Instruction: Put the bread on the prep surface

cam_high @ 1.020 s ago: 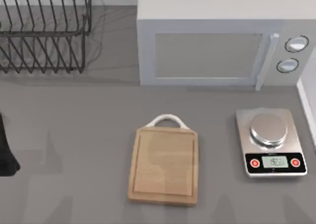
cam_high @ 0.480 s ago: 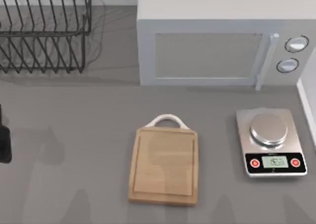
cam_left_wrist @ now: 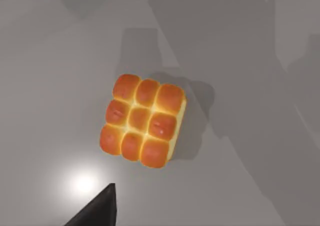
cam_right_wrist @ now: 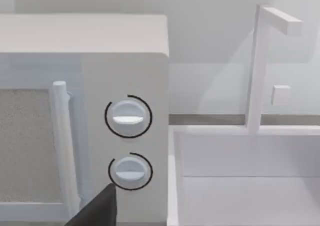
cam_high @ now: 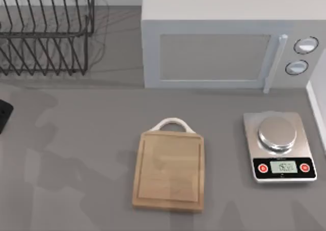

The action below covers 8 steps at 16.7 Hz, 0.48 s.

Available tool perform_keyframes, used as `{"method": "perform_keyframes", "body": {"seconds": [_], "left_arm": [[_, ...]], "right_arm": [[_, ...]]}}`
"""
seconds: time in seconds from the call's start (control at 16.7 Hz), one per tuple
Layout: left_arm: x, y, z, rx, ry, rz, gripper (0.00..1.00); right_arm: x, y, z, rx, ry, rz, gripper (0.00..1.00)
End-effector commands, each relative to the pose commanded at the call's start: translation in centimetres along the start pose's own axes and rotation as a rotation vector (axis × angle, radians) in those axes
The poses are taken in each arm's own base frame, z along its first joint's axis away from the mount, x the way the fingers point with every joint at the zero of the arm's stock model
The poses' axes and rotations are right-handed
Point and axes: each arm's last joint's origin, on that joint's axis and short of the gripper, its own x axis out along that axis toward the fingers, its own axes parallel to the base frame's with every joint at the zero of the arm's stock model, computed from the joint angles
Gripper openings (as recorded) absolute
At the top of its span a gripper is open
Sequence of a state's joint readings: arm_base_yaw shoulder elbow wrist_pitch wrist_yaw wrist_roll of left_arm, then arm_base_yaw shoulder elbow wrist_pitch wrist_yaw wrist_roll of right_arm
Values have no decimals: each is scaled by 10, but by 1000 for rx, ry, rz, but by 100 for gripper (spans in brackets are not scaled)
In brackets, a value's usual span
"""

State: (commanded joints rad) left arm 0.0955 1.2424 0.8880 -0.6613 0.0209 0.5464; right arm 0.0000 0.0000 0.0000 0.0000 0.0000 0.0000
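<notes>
Your left claw [cam_left_wrist: 95, 208] shows as one dark fingertip at the edge of its wrist view, hanging above the grey table [cam_left_wrist: 250, 186]; you cannot tell from this how far it is open, and nothing sits in its grip. Just past that fingertip, apart from it, the bread [cam_left_wrist: 144, 120] lies flat on the bare table, a square block of nine golden-orange rolls with a pale side and a soft shadow next to it. In the top view a dark part of your left arm [cam_high: 4, 113] sits at the table's far left edge.

The cutting board [cam_high: 169, 171] lies near the middle of the table with its white loop handle [cam_high: 173, 124] pointing toward the microwave [cam_high: 224, 42], and nothing rests on it. A steel scale [cam_high: 279, 146] stands to the board's right, and a wire dish rack [cam_high: 46, 32] sits at the back left.

Your right claw [cam_right_wrist: 97, 211] faces the microwave's two dials [cam_right_wrist: 128, 117]; again, its opening cannot be judged
</notes>
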Motion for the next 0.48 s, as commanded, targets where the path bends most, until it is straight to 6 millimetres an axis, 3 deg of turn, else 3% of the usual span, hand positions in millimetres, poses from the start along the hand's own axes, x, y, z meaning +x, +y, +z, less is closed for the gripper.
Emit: {"method": "perform_keyframes", "body": {"seconds": [0.24,0.48], "left_arm": [[50,39,28,98,254,-137,100],[97,70,42,169,395,-250,100]], "right_arm": [[0,0,0,0,0,0,100],[0,0,0,0,0,0,100]]}}
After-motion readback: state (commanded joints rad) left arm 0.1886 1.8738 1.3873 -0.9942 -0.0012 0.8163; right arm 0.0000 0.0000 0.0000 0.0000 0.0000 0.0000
